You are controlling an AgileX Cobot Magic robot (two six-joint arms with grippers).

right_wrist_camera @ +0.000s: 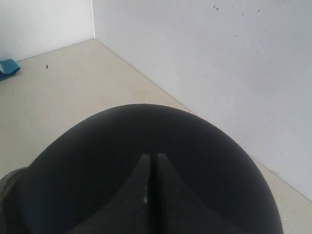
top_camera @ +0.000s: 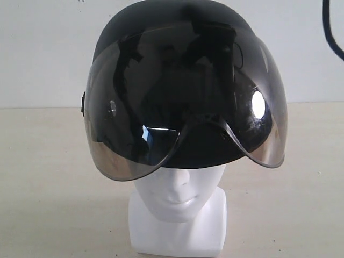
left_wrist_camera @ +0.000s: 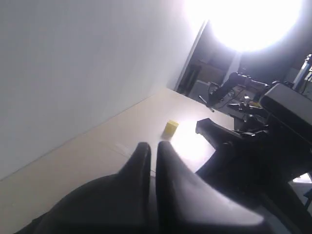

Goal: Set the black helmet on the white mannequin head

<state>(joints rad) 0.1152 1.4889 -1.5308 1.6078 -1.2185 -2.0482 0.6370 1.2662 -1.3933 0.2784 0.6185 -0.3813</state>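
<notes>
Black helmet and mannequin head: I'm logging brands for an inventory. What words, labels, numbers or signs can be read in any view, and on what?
None readable. The black helmet shows only reflections in its visor; the white mannequin head is plain; the yellow block is too small to tell.

We're over a pale beige table [top_camera: 48, 204], matte and plain. Right behind the table rises a white wall [top_camera: 43, 48], and at the table's far corner two wall faces meet in a thin seam [right_wrist_camera: 92, 19]. On the table sits a small yellow block [left_wrist_camera: 171, 127], and also something blue [right_wrist_camera: 8, 67], cropped. Beyond the table, a fierce white light [left_wrist_camera: 253, 19] washes out a dim room.
</notes>
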